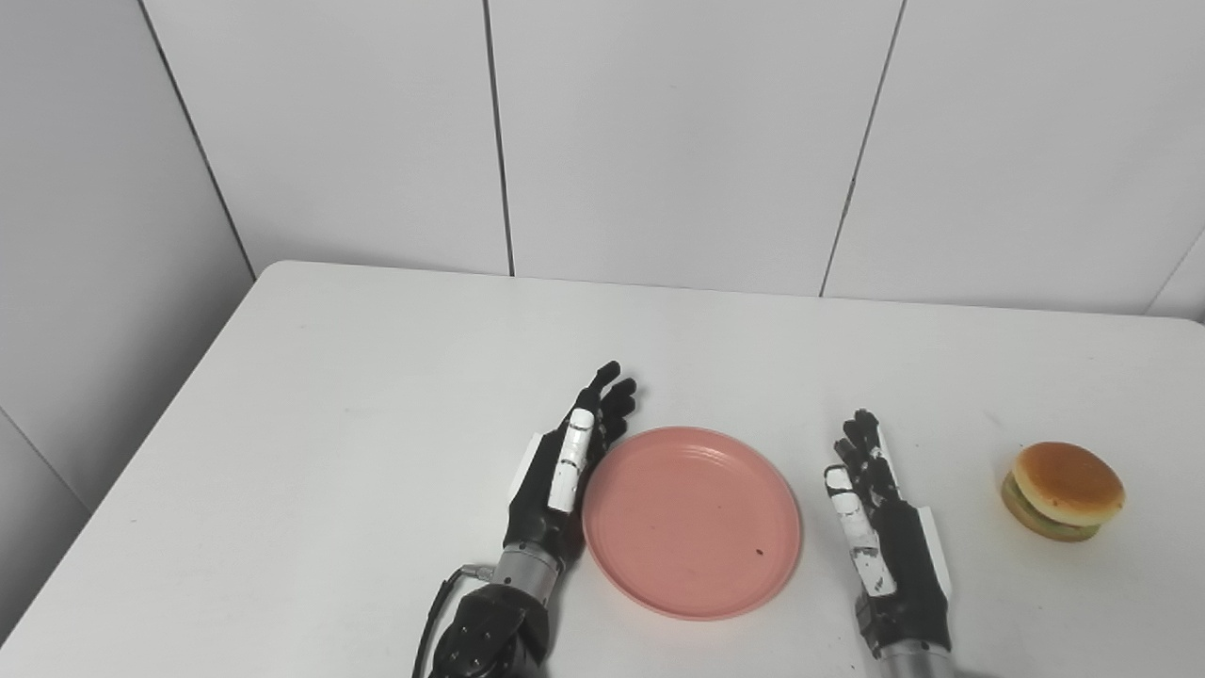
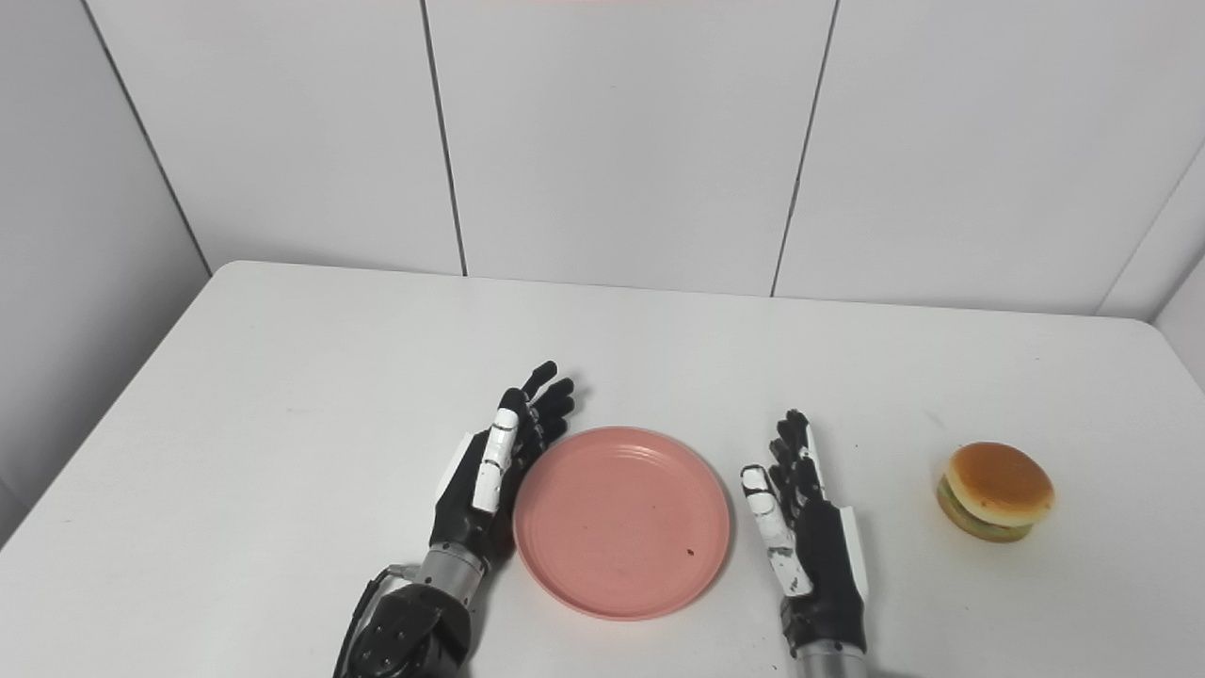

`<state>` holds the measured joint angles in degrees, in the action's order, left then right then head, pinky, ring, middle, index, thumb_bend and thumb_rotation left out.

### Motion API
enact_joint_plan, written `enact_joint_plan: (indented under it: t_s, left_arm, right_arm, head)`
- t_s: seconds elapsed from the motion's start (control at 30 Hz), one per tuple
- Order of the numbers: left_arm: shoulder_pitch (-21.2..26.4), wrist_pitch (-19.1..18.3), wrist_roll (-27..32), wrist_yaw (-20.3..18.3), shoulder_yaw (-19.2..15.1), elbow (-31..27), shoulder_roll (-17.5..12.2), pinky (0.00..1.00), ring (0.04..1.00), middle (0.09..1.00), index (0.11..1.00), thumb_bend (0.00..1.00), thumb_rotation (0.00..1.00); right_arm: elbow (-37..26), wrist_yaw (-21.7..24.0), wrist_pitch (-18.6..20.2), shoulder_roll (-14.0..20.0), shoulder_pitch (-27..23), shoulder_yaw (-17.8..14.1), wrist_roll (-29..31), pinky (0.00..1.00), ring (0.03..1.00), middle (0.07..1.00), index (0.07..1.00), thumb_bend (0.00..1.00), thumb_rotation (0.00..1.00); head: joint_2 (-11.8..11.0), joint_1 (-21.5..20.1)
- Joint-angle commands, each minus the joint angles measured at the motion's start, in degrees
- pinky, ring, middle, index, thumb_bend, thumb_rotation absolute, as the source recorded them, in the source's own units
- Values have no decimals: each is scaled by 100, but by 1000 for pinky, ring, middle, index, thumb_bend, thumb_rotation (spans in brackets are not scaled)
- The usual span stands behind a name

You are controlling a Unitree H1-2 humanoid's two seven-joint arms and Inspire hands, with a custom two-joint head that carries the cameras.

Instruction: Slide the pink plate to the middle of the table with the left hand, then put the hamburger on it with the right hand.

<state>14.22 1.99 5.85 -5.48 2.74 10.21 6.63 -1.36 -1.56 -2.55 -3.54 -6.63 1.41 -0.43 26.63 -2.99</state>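
Pink plate (image 1: 692, 523) lies between the flat, open, empty left hand (image 1: 563, 471) touching its rim and right hand (image 1: 880, 527)

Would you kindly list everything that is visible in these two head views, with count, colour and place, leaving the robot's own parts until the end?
plate: one, pink, empty but for a small dark speck, near the front edge of the table, between the two hands.
hamburger: one, tan bun with a green layer, on the table to the right of the right hand, apart from it.
table: one, white, filling the lower part of the views.
wall: white panels with dark seams, behind the table.
left hand: one, black and white, open, on edge along the plate's left rim.
right hand: one, black and white, open, right of the plate, holding nothing.
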Motion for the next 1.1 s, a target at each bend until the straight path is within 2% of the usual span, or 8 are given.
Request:
enact_joint_plan:
  t_s: [0.0,0.17,0.33,0.5,0.7,0.9,0.97,1.07]
  left_arm:
    - [-395,4,-59,26,21,277,-52,999,967,953,936,592,1000]
    - [-431,19,-134,-23,65,228,-106,1000,991,980,965,554,1000]
    - [-446,26,-119,-54,79,210,-168,1000,995,983,969,546,1000]
    - [-454,22,-84,-96,99,196,-234,1000,999,989,976,537,1000]
    - [-432,1,-20,-140,113,169,-336,1000,998,988,974,533,1000]
    - [-388,141,77,-139,13,274,-344,1000,992,982,972,551,1000]
    - [-402,181,102,-131,-14,315,-313,1000,990,979,968,553,1000]
    - [-392,157,111,-154,-30,305,-338,1000,988,976,968,563,1000]
  right_arm:
    - [-260,-33,-14,-17,-125,-46,47,1000,991,994,988,594,778]
    - [-337,-25,-127,96,-266,-77,-34,1000,984,983,975,629,787]
    - [-480,-7,-136,185,-403,-84,-35,1000,977,977,981,583,750]
    - [-630,-119,57,384,-581,-77,-564,959,951,958,965,586,769]
    - [-821,-29,320,774,-752,-61,-1136,910,929,948,958,548,774]
    - [-809,-42,496,984,-890,-65,-1375,874,915,933,945,561,753]
    - [-808,-32,499,1043,-880,-76,-1413,873,917,932,944,565,752]
    - [-838,-11,586,1112,-920,-55,-1559,853,916,930,943,557,762]
  head:
    - [32,-16]
    - [38,-236]
    - [39,-374]
    - [82,-681]
    - [127,-856]
    - [127,-905]
    - [192,-932]
    - [98,-988]
